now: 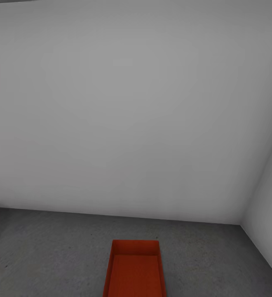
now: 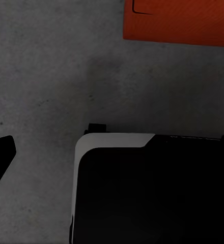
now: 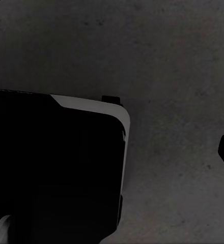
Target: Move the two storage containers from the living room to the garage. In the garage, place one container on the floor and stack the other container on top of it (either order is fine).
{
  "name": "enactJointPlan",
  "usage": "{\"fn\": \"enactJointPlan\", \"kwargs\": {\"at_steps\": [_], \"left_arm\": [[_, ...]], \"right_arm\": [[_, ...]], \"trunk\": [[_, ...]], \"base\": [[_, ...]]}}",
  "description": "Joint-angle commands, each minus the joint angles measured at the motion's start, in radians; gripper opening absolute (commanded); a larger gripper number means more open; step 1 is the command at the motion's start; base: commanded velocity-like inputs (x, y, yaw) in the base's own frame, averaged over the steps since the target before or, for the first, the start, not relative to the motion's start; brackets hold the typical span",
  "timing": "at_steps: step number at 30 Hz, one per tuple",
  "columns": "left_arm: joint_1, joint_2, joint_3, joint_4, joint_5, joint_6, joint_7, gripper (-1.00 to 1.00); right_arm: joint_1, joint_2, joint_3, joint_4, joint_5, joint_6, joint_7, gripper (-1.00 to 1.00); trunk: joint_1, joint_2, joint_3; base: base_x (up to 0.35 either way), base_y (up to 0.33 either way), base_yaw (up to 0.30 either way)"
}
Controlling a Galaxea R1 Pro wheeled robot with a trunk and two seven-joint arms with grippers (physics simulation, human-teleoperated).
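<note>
An orange-red bin (image 1: pixel 135 270) sits on the grey concrete floor (image 1: pixel 49 251) near a white wall (image 1: pixel 123 111); whether either arm's fingers are clenched cannot be told.

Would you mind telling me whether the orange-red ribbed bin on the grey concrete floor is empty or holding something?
Empty: the orange-red ribbed bin shows only its bare ribbed bottom in the head view.
</note>
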State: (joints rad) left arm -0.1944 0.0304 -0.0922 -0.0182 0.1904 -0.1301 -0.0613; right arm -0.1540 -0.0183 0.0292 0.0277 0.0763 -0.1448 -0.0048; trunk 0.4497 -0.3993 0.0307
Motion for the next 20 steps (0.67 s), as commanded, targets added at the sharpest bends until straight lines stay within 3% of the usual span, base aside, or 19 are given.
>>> {"fn": "enactJointPlan", "kwargs": {"at_steps": [1, 20], "left_arm": [[0.0, 0.0, -0.008, 0.001, 0.011, -0.003, -0.004, 1.0], [0.0, 0.0, -0.009, 0.001, 0.011, -0.003, -0.004, 1.0]], "right_arm": [[-0.001, 0.0, 0.002, 0.003, 0.008, -0.005, 0.0, 1.0], [-0.001, 0.001, 0.0, 0.003, 0.009, -0.006, 0.0, 1.0]], "trunk": [[0.0, -0.001, 0.0], [0.0, -0.001, 0.0]], "base": [[0.0, 0.0, 0.0], [0.0, 0.0, 0.0]]}}
